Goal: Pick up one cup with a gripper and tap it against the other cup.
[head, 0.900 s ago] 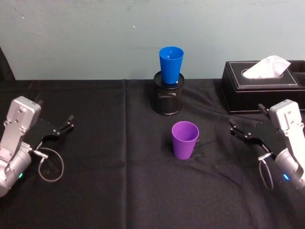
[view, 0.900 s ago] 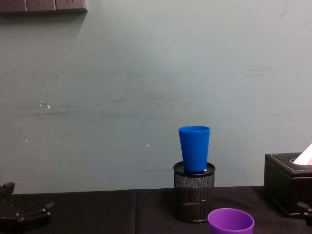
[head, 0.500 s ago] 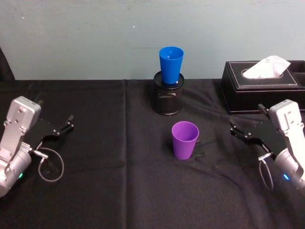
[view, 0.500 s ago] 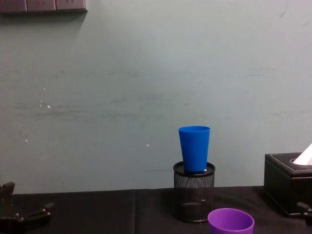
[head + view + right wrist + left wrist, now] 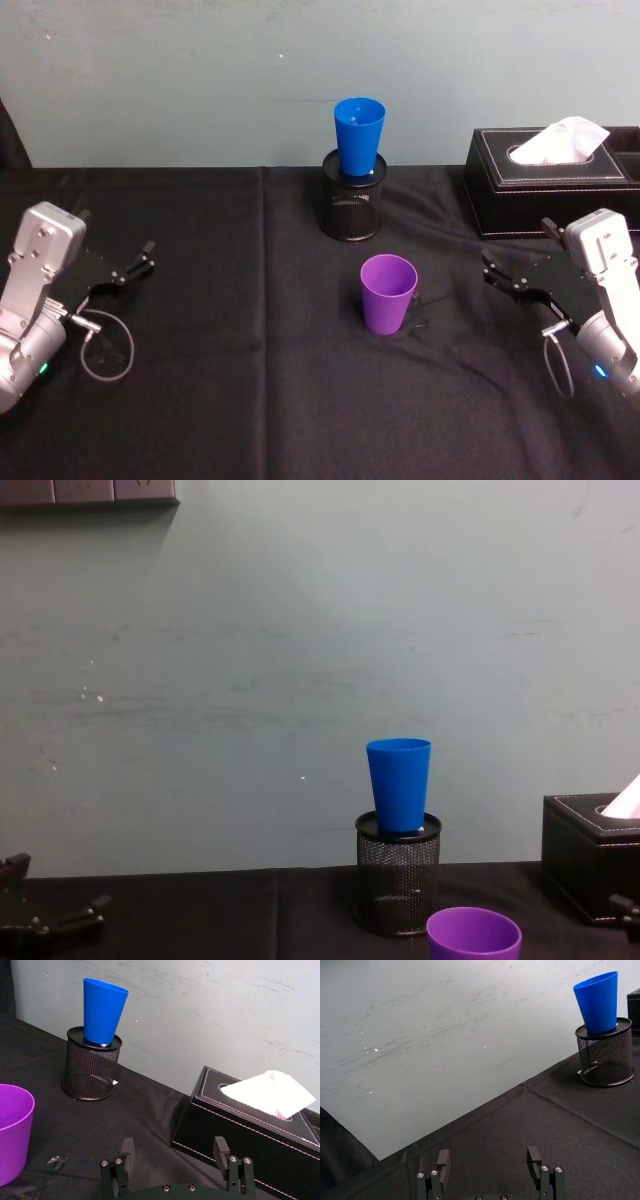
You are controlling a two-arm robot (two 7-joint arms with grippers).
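Nothing moved; purple cup (image 5: 388, 292) plain, tapered, upright.

The pen holder (image 5: 351, 205) stands at the back middle of the worktop (image 5: 250, 400), with the upper cup (image 5: 359, 135) upright on top of it. The lower cup (image 5: 388, 293) stands in front of the pen holder, slightly right and apart from it, and the tissue box (image 5: 550, 190) lies well to its right. The left gripper (image 5: 148, 257) sits far to the holder's left and nearer the robot, and the right gripper (image 5: 490, 270) far to its right, before the tissue box.
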